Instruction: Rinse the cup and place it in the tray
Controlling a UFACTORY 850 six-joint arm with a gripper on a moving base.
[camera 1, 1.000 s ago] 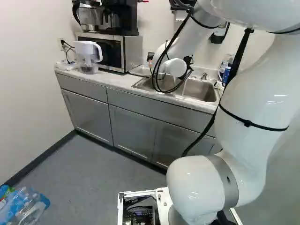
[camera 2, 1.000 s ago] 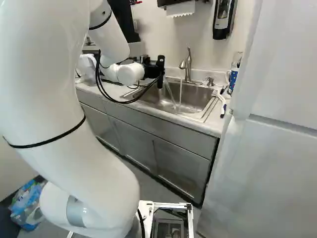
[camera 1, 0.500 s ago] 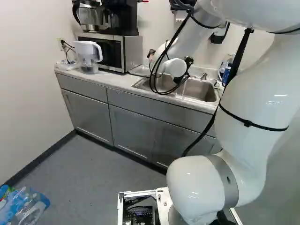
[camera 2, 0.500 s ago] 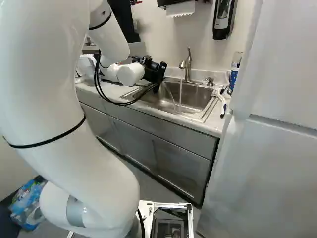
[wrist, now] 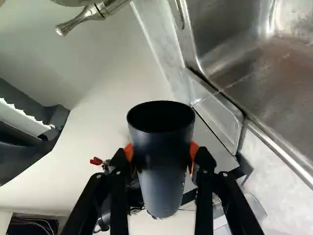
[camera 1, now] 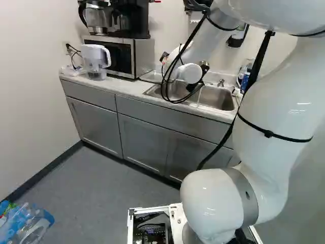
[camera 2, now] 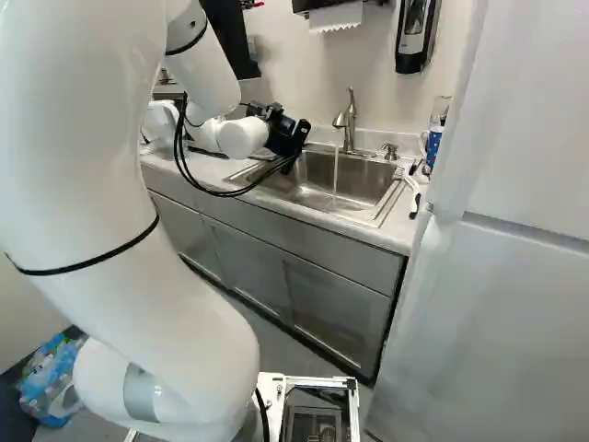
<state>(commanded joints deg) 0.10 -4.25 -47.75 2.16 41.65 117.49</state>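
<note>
My gripper [wrist: 162,152] is grasping cup [wrist: 160,169]; I'm risking slip if wet wall is sliding on pads [wrist: 193,151], or drips missing sink [camera 2: 366,180].

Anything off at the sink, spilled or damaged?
One oddity: the faucet runs straight into the sink while the cup, gripped in the jaws, is clear of the stream. I see no spill or damage.

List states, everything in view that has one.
Gripper: shut on cup, pads on opposite sides.
Cup: held; contents not visible.
Faucet: running.
Microwave: door closed.
Carafe: seated in coffee maker.
Water filter pitcher: upright on counter.
Cabinet doors: closed.
Paper towel: hanging out.
</note>
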